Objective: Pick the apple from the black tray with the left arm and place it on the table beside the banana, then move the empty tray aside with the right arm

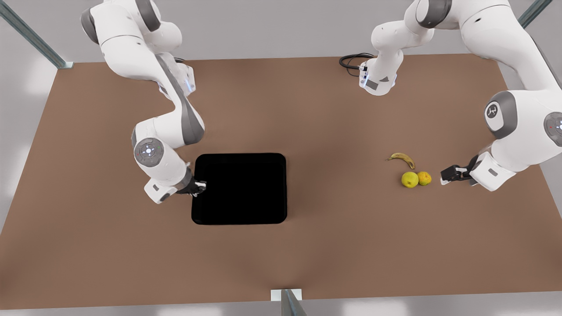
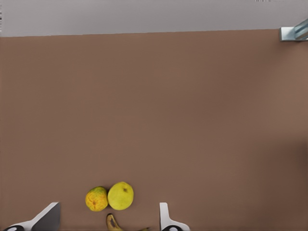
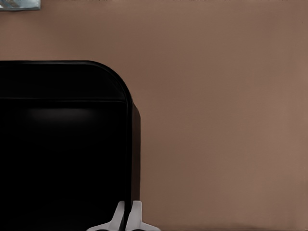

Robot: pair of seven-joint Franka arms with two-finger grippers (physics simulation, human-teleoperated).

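The yellow-green apple [image 1: 409,179] [image 2: 121,195] rests on the table [image 1: 333,123], just below the spotted banana [image 1: 401,159] [image 2: 112,222] and touching a mottled orange fruit [image 1: 424,177] [image 2: 96,198]. My left gripper [image 1: 448,174] [image 2: 109,208] hovers at the front view's right of the fruit, open and holding nothing. The black tray [image 1: 239,188] [image 3: 62,154] lies empty at mid-table. At the tray's edge toward the front view's left, my right gripper [image 1: 198,187] [image 3: 128,216] is shut on the rim, one finger on each side.
A black cable [image 1: 351,60] loops at the table's far edge. Metal frame posts [image 1: 30,35] stand at the corners, and one post [image 1: 287,303] rises at the near edge. Bare tabletop lies between the tray and the fruit.
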